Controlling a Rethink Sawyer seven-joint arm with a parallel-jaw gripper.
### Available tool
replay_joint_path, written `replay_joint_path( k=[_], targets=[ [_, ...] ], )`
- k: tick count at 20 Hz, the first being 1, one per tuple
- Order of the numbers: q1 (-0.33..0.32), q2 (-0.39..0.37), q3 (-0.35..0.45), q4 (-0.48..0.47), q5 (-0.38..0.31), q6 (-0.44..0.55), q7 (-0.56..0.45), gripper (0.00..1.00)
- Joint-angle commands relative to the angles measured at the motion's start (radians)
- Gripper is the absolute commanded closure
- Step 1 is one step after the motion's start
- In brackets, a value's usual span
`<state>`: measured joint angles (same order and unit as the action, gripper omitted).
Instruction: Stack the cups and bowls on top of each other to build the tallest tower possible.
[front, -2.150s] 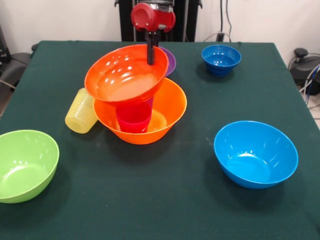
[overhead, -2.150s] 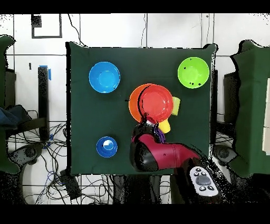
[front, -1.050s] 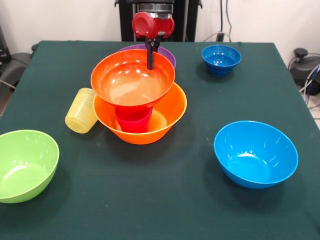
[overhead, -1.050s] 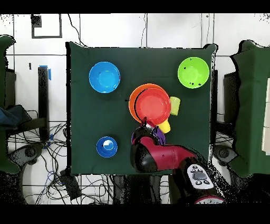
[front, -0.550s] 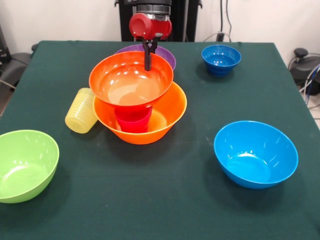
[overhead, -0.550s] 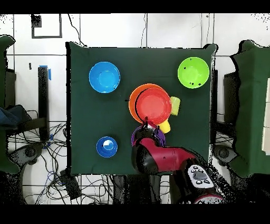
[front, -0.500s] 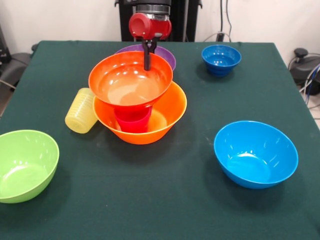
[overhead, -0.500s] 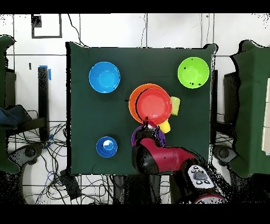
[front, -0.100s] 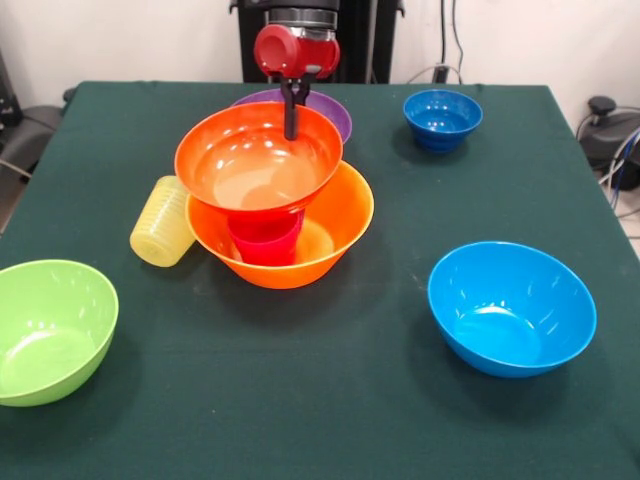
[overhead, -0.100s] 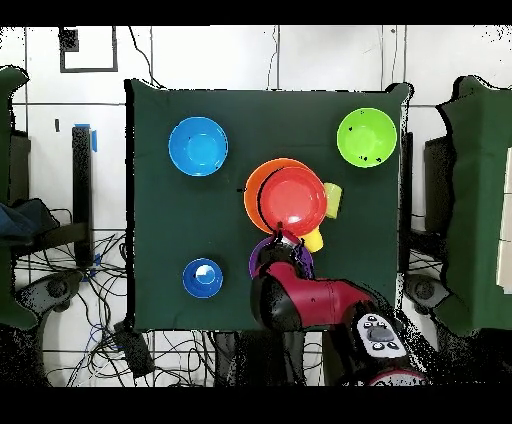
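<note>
Fingers (front, -0.100s: 291, 128) pinch far rim of red-orange bowl (front, -0.100s: 255, 160), perched atop red-pink cup (front, -0.100s: 266, 243) inside orange-yellow bowl (front, -0.100s: 335, 235).

Robotics laboratory or test cell. Evidenced by a table (front, -0.100s: 330, 400) draped in dark green cloth, set on a pale tiled floor (overhead, -0.100s: 330, 55) with a black square marking (overhead, -0.100s: 88, 50) at 11 o'clock of the overhead view. Loose cables (overhead, -0.100s: 60, 275) strewn across the floor at 8 o'clock and 6 o'clock. Black equipment column (front, -0.100s: 255, 40) against a plain white wall (front, -0.100s: 130, 40) at 12 o'clock of the front view; wiring (front, -0.100s: 618, 150) at 3 o'clock.
</note>
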<state>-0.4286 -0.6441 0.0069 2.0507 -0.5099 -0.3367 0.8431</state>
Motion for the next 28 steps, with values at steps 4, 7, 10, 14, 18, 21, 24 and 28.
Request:
replay_joint_path(
  k=[4,7,10,14,18,21,24,28],
  targets=[
    [0.042,0.059,0.038,-0.067,-0.016,-0.031,0.201,1.0],
    [0.04,0.063,0.04,-0.065,-0.02,-0.04,0.206,1.0],
    [0.055,0.088,0.024,-0.066,-0.01,-0.079,0.212,1.0],
    [0.074,0.105,0.008,-0.065,0.004,-0.108,0.215,1.0],
    [0.102,0.116,-0.012,-0.066,0.015,-0.134,0.208,1.0],
    [0.113,0.122,-0.02,-0.066,0.019,-0.147,0.211,1.0],
    [0.105,0.123,-0.012,-0.067,0.007,-0.147,0.221,1.0],
    [0.087,0.121,0.009,-0.068,-0.013,-0.136,0.226,0.0]
  ],
)
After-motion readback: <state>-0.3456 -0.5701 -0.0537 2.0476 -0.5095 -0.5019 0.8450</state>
